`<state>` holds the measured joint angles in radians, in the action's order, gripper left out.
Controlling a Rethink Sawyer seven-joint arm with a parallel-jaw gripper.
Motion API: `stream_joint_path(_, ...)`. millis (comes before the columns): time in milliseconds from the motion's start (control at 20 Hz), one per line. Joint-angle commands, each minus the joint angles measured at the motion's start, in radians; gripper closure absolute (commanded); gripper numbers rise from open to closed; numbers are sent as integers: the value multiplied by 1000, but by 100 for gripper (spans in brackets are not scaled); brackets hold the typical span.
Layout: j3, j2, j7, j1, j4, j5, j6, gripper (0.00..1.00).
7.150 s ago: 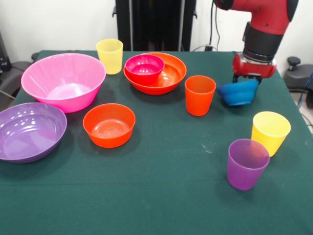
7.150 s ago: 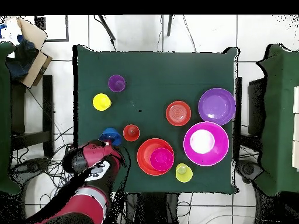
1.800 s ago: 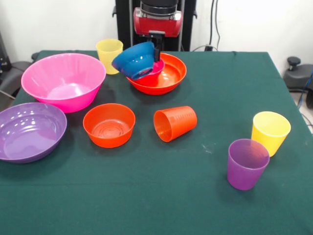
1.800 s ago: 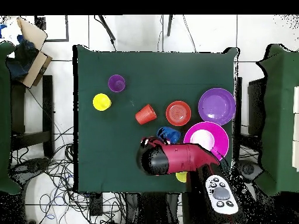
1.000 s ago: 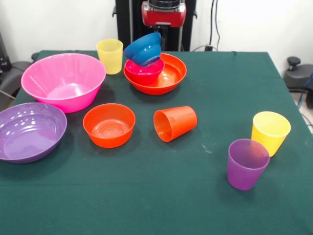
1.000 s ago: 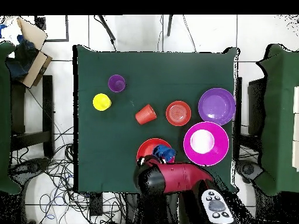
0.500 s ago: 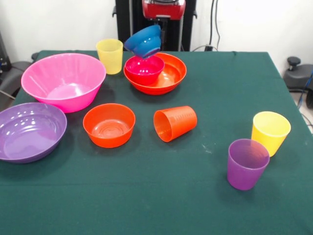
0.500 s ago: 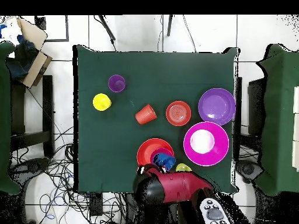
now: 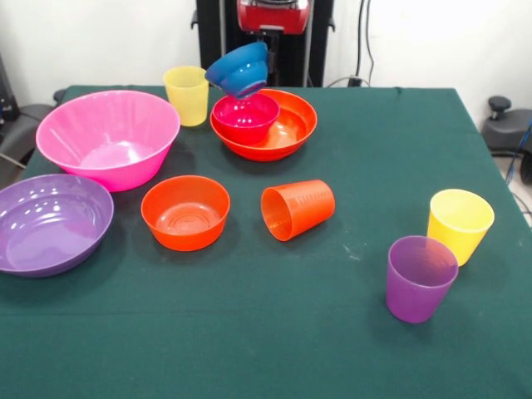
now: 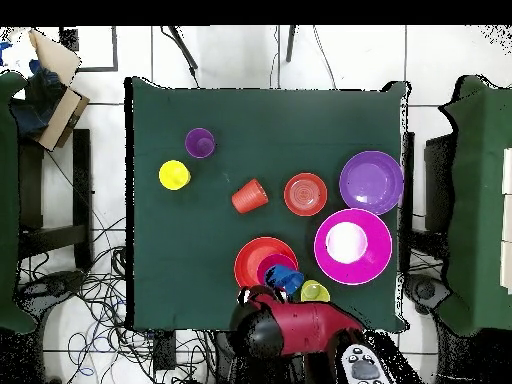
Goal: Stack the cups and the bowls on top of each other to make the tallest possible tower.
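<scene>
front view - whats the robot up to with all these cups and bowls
The gripper holds the small blue bowl, tilted, in the air just above the magenta bowl, which sits inside the wide orange bowl. The orange cup lies on its side mid-table. The big pink bowl, purple bowl and other cups stand apart, so no tower is built yet.

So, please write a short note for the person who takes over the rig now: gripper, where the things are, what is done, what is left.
Gripper: shut on the blue bowl, held tilted in the air above the magenta bowl.
Magenta bowl sits inside the wide orange bowl.
Orange cup lies on its side, mid-table.
Pink bowl, purple bowl, small orange bowl, two yellow cups and purple cup stand apart.
Done: one nesting only.
Left: nearly the whole tower.
</scene>
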<state>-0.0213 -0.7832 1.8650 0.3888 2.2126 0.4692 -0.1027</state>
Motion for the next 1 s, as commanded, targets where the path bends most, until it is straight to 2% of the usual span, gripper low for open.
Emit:
stream_joint_path(50,11,90,116,-39,35,66,113,100)
stream_joint_path(300,32,106,108,-50,36,60,134,100)
stream_joint_path(750,108,295,130,-90,-30,47,302,100)
stream_joint_path(1000,129,325,128,-91,-21,39,351,100)
